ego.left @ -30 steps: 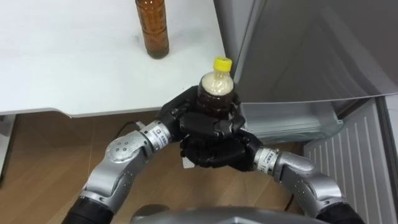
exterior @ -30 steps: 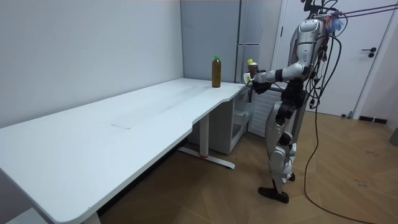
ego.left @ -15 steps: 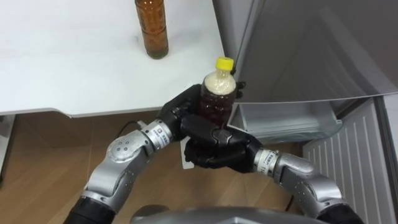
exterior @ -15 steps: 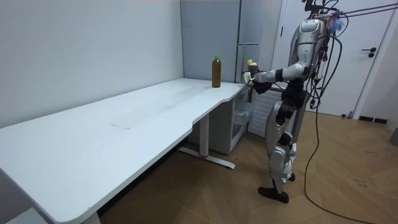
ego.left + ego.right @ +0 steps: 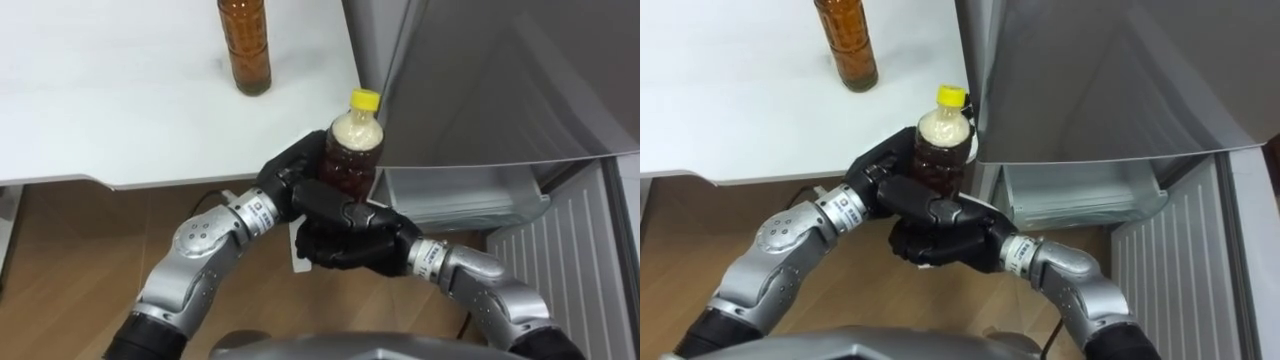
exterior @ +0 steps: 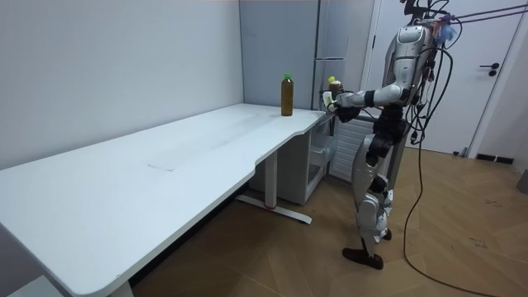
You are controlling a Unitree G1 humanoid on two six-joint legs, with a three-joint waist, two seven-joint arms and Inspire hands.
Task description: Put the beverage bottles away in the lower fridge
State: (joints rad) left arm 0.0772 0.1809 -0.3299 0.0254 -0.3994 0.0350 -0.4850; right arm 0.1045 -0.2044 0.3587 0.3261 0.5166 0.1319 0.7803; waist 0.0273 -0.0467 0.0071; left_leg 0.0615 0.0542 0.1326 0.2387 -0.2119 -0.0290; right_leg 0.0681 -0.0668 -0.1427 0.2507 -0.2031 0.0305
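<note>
**yellow-capped bottle [image 5: 352, 150] held off the table [image 5: 120, 120] corner**

I have it upright: clear plastic, dark drink under pale foam. My left hand [image 5: 285, 182] is open and my right hand [image 5: 345, 238] curls round its body, just past the smooth white table's near right corner, beside the grey fridge [image 5: 480, 80]. The lower compartment [image 5: 460, 195] gapes open below. An amber bottle [image 5: 245, 45] stands near the table's right edge.
</note>
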